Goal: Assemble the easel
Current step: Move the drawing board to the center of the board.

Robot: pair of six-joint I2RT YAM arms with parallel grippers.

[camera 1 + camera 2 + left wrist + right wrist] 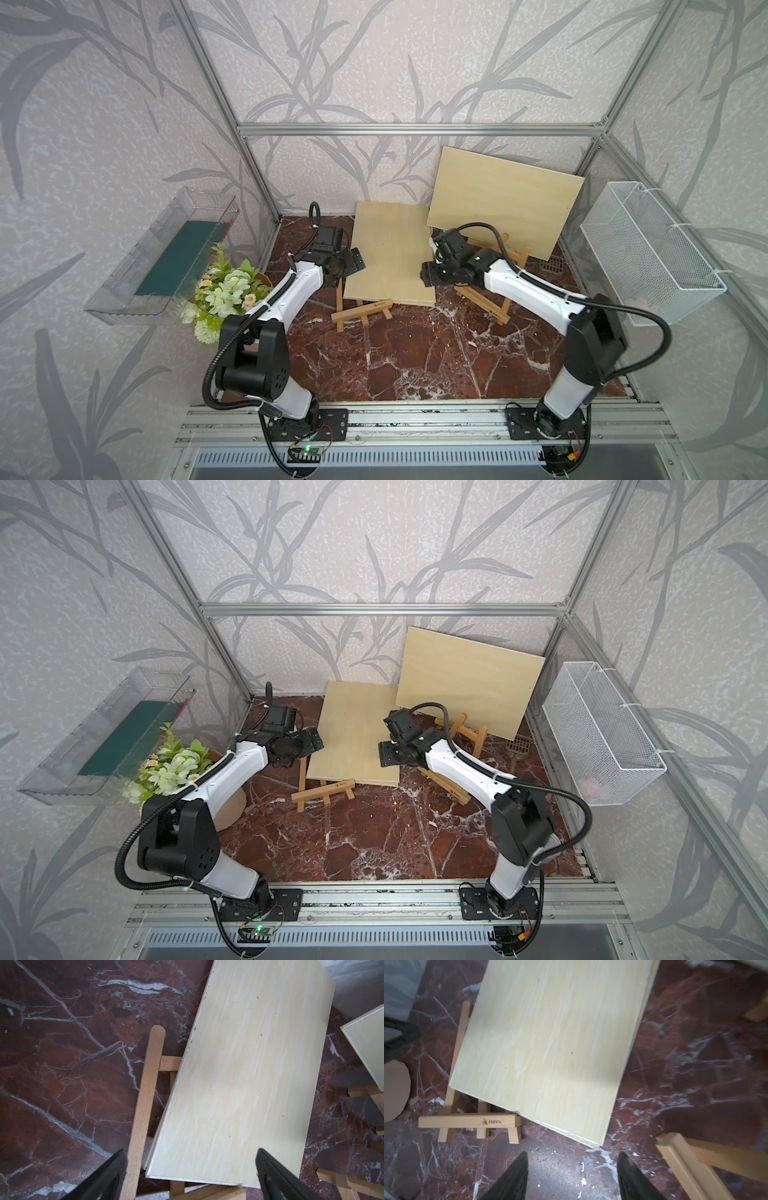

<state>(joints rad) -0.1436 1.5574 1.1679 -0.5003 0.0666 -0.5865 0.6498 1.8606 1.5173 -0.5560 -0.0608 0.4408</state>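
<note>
L claw [191, 1151] apart, tipped down over board [249, 1064] | R claw [572, 1154] apart, down over table [695, 1088]

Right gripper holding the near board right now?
No: in the right wrist view the right gripper stands open over bare tabletop, clear of the near board.

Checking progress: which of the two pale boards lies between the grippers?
The nearer board, lying over the logo-marked easel, flanked by the left gripper and right gripper; the other board stands farther back.
</note>
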